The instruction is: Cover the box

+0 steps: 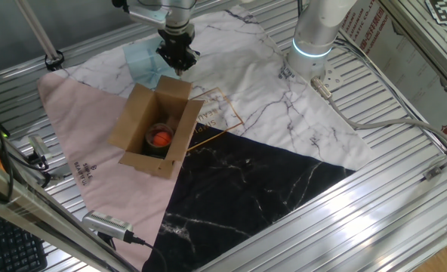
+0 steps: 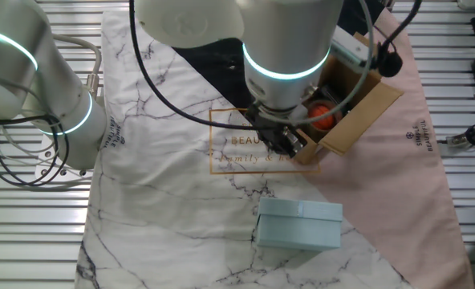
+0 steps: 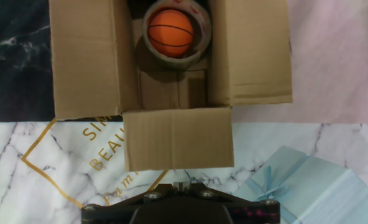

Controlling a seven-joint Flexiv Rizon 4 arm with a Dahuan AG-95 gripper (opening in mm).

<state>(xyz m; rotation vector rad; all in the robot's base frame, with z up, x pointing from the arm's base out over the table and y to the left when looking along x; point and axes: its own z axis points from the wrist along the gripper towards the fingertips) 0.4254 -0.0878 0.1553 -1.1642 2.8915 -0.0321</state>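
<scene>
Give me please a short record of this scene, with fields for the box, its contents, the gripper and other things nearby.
box: brown cardboard box, flaps open
contents: orange ball sitting in a tape roll
gripper: gripper above the near flap, holding nothing; shut
nearby: light blue gift box beside the carton
surface: marble-print cloth

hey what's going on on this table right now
A robot arm is working on closing a cardboard box. The box sits open on a cloth, flaps spread, with an orange ball inside a roll of tape. The gripper hovers by the flap nearest it and holds nothing. A light blue gift box lies nearby.
</scene>
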